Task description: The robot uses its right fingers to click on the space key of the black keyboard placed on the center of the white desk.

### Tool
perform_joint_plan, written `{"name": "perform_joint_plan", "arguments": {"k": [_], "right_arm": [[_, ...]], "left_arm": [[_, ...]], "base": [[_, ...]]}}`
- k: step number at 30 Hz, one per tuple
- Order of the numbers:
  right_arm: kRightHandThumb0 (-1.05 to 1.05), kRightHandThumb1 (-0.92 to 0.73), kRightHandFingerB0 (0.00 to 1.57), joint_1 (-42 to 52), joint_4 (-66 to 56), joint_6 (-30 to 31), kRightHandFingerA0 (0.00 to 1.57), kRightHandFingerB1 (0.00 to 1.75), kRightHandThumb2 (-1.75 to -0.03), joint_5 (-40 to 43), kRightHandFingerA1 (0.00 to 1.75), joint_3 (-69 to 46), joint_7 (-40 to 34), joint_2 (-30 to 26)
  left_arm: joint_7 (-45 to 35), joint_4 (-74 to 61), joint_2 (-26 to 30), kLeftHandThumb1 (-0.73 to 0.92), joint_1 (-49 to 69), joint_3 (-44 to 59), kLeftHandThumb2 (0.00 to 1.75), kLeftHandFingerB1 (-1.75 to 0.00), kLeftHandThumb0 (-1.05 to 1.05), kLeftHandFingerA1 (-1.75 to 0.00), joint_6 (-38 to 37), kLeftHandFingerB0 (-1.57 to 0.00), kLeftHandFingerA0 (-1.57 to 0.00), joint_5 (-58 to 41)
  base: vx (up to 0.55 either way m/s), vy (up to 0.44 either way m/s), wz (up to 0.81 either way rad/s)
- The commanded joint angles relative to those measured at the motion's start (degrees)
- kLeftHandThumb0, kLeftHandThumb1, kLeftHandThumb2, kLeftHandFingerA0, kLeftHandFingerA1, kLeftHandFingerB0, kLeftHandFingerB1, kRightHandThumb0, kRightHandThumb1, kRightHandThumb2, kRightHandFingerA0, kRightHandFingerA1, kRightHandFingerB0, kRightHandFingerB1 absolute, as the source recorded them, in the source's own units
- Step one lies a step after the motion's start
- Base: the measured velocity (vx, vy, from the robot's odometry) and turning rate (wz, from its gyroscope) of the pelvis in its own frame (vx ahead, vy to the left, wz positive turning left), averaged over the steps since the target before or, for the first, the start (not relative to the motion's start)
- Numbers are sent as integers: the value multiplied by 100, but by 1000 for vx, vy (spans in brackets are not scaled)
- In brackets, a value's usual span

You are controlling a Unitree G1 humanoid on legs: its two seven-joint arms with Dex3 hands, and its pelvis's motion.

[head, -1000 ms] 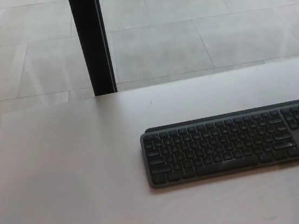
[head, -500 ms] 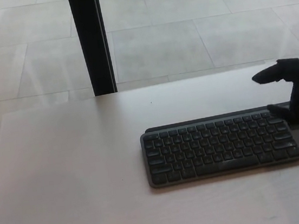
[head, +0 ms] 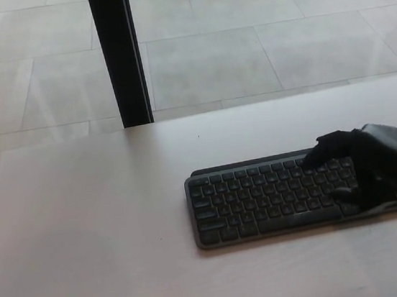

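Now, keyboard (head: 263, 200): lies flat on the white surface (head: 92, 227), toward its right side.
Right robot hand (head: 364, 168): fingers loosely spread over the right-hand keys, holding nothing.
Risk: thick fingers may press neighbouring keys alongside space.
Left robot hand: unseen.

- Even, soft daylight; the white desk (head: 85, 227) reads bright, slightly washed out.
- Faint shadow under the keyboard (head: 263, 198) front edge.
- Overall focus soft; right hand (head: 371, 167) blurred.
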Motion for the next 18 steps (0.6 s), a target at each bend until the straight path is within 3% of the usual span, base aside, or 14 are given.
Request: {"name": "perform_joint_plan", "arguments": {"k": [1, 3, 8, 9, 10, 11, 13, 14, 16, 17, 18], "right_arm": [[-21, -54, 73, -478, 251, -1530, 85, 51, -74, -2459, 164, 1167, -491, -695], [-21, -54, 73, -471, 321, -1534, 85, 51, -71, -2462, 165, 1257, -504, -644], [-28, -62, 74, -584, 427, -1471, 86, 52, -63, -2755, 165, 1542, -681, -594], [-33, -63, 75, -606, 429, -1452, 85, 53, -64, -2866, 162, 1629, -780, -576], [-33, -63, 75, -612, 437, -1451, 85, 53, -64, -2877, 162, 1646, -802, -577], [-34, -66, 76, -621, 458, -1455, 89, 51, -60, -2900, 161, 1677, -847, -570], [-34, -63, 77, -648, 526, -1461, 86, 53, -61, -3032, 167, 1790, -1055, -523], [-32, -62, 77, -673, 595, -1476, 86, 53, -61, -3102, 168, 1861, -1200, -486], [-32, -63, 77, -688, 651, -1498, 86, 54, -61, -3059, 169, 1883, -1203, -452], [-31, -65, 75, -706, 616, -1409, 84, 52, -61, -3051, 169, 1908, -1042, -452], [-32, -65, 74, -710, 630, -1411, 85, 52, -63, -3005, 165, 1895, -1009, -434]], "left_arm": [[21, 25, 137, 51, 30, -46, 55, -61, -40, -106, -146, -76, -93, -89], [58, 33, 151, 50, 28, -88, 55, -59, -40, -88, -124, -76, -83, -42], [87, 42, 168, 49, 3, -115, 55, -58, -42, -88, -101, -77, -84, -15], [92, 39, 165, 38, -3, -96, 84, -71, -42, -88, -107, -71, -82, -36], [92, 38, 165, 38, -6, -95, 84, -71, -42, -88, -108, -71, -82, -38], [46, 35, 165, 52, -5, -81, 55, -60, -41, -97, -110, -75, -84, -59], [-19, 30, 166, 50, 8, -100, 55, -60, -41, -91, -117, -77, -82, -48], [-7, 29, 166, 39, 0, -86, 85, -71, -43, -89, -103, -72, -81, -67], [-6, 33, 166, 39, -20, -54, 85, -71, -42, -91, -100, -71, -82, -104], [25, 22, 165, 51, -34, -55, 54, -61, -41, -92, -90, -78, -83, -104], [33, 15, 165, 39, -22, -87, 85, -71, -41, -90, -114, -71, -81, -69]], "base": [[0, 0, 0], [0, 0, 0], [0, 0, 0], [0, 0, 0], [0, 0, 0], [0, 0, 0], [0, 0, 0], [0, 0, 0], [0, 0, 0], [0, 0, 0], [0, 0, 0]]}}
